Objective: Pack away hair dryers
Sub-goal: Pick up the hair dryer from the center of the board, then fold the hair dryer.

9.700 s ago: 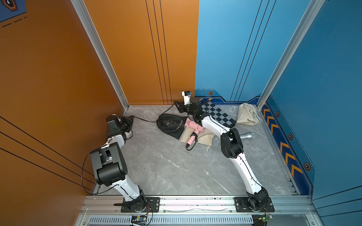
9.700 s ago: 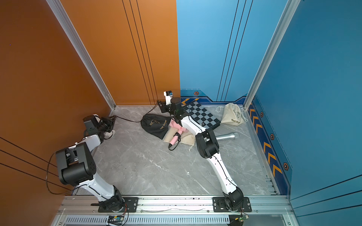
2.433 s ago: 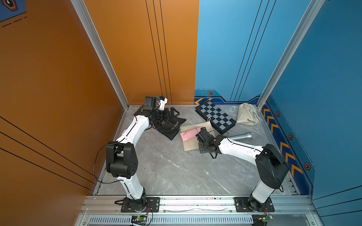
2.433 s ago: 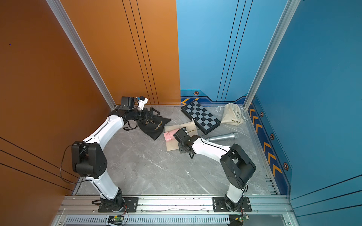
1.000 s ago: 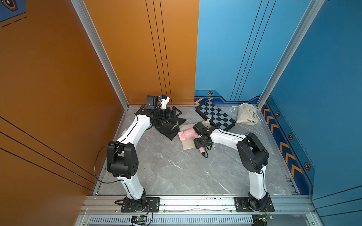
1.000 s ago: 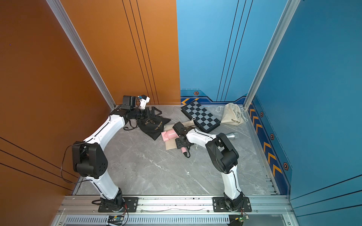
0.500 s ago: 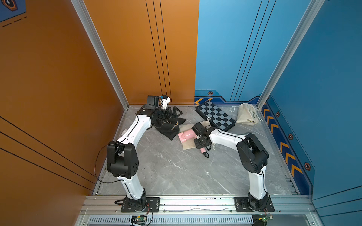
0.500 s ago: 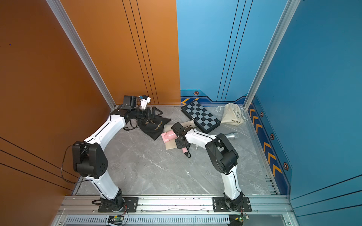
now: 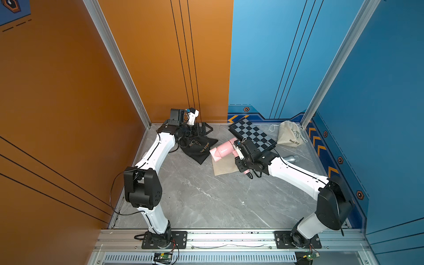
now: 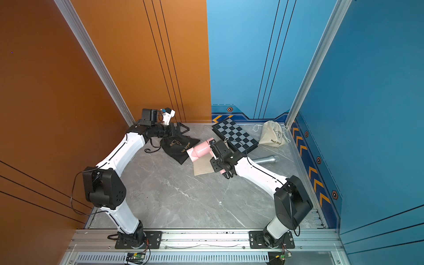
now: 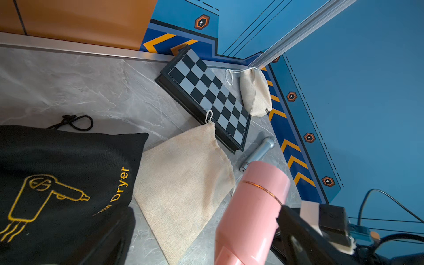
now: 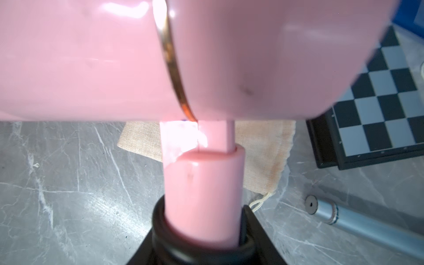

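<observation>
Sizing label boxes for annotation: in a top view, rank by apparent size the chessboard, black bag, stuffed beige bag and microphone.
1. chessboard
2. black bag and stuffed beige bag: look alike, not ranked
3. microphone, partly hidden

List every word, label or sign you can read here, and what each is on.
"Hair Dryer", gold, beside a dryer outline, on the black bag.
"Hair Dry", the end curving out of sight, on the filled beige bag.
No print shows on the flat beige bag, pink hair dryer or chessboard.
Wall hexagon badges: a symbol only, no letters.
</observation>
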Controlling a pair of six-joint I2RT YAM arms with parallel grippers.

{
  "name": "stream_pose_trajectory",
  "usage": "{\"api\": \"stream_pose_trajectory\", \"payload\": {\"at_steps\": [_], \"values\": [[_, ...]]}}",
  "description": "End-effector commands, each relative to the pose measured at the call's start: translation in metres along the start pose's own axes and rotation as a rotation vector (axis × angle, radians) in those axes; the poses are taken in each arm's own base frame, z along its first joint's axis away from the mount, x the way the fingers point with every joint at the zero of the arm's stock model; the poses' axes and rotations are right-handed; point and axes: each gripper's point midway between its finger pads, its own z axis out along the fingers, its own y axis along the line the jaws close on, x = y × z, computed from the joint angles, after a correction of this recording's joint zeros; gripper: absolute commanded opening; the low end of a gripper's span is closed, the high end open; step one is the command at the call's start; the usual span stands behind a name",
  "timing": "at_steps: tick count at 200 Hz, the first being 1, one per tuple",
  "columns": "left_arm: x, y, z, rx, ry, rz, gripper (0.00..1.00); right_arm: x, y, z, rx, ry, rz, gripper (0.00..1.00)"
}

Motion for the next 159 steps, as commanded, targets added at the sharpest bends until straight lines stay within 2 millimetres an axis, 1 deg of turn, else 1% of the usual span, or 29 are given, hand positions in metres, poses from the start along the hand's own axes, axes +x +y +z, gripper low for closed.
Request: {"api": "stream_pose_trajectory", "payload": {"at_steps": [1, 43, 61, 74, 93, 115, 129, 159], "values": [[0.002, -0.038, -0.016, 0.129, 0.020, 0.089, 0.98, -0.029, 0.002, -0.019, -0.009, -0.148, -0.110, 0.00], [0.019, -0.086, -0.020, 0.331, 0.071, 0.197, 0.98, -0.058, -0.002, -0.046, 0.010, -0.299, -0.208, 0.00], [0.027, -0.099, -0.021, 0.385, 0.089, 0.226, 0.98, -0.066, -0.006, -0.053, 0.024, -0.330, -0.235, 0.00], [0.034, -0.105, -0.022, 0.408, 0.097, 0.251, 0.99, -0.072, -0.009, -0.057, 0.034, -0.347, -0.249, 0.00], [0.045, -0.113, -0.026, 0.458, 0.108, 0.300, 1.00, -0.083, -0.008, -0.069, 0.015, -0.396, -0.262, 0.00], [0.055, -0.122, -0.030, 0.497, 0.103, 0.380, 1.00, -0.090, -0.008, -0.079, -0.011, -0.430, -0.271, 0.00], [0.055, -0.124, -0.032, 0.500, 0.093, 0.413, 0.99, -0.096, -0.009, -0.087, -0.021, -0.454, -0.272, 0.00], [0.051, -0.124, -0.027, 0.471, 0.083, 0.447, 0.98, -0.105, -0.004, -0.101, -0.062, -0.495, -0.285, 0.00]]}}
